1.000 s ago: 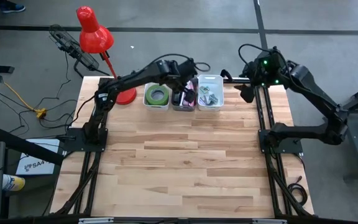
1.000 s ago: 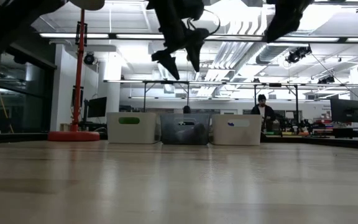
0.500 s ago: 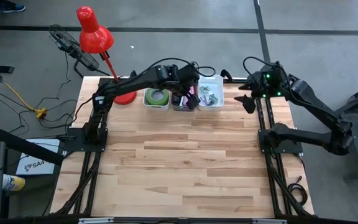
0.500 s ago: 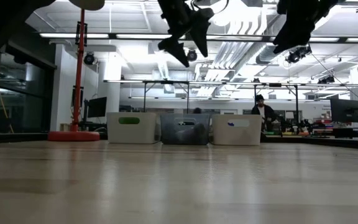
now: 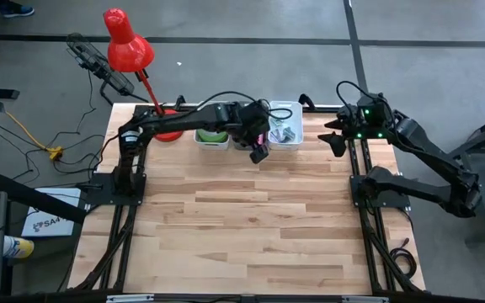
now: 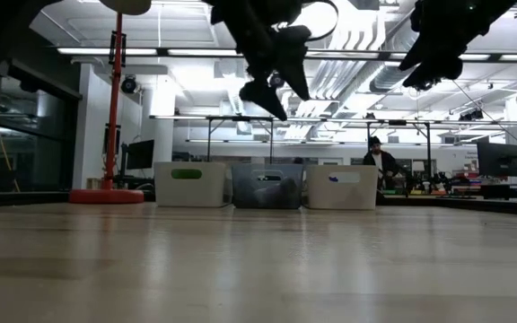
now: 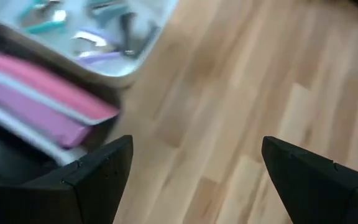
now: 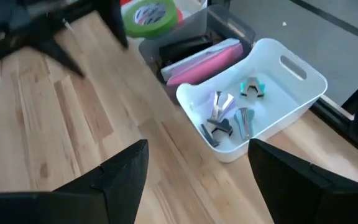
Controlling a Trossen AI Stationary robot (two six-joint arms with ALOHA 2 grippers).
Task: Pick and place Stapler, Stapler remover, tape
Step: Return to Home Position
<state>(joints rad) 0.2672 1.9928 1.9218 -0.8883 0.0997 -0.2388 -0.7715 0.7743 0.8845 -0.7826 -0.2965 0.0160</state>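
Step in hand: every task item I can see sits in a bin and both pincers are empty, so I judge this to be the return-to-rest step, not another pick.
Left arm: it stretches across the upper middle of the high view. The left pincer [image 5: 259,152] hovers just in front of the bin row, released, fingers spread wide with only bare wood between them.
Right arm: the right pincer [image 5: 333,140] hangs in the upper right of the high view, near the desk's right edge and beside the bins. It too is released and holds nothing.
Tape: the green tape [image 8: 148,14] lies in the left white bin [image 6: 189,188]. I cannot make out the pink tape from here.
Stapler: the pink stapler [image 8: 204,62] lies inside the black bin [image 6: 267,186], which stands between the two white ones.
Removers: the staple removers [image 8: 229,118] are a small cluster on the floor of the right white bin [image 8: 291,68].
Desk: the desk [image 5: 242,219] fills the centre and lower frame, with the bins lined along its far edge at the top.
Lamp: the red lamp [image 5: 125,42] is upper left, its base just beside the left white bin.
Next move: my call is that each arm folds back toward its own base at the desk's side. The left arm reaches farthest, so it should rise clear of the bin rims and the lamp base before swinging home. Nothing needs gripping.
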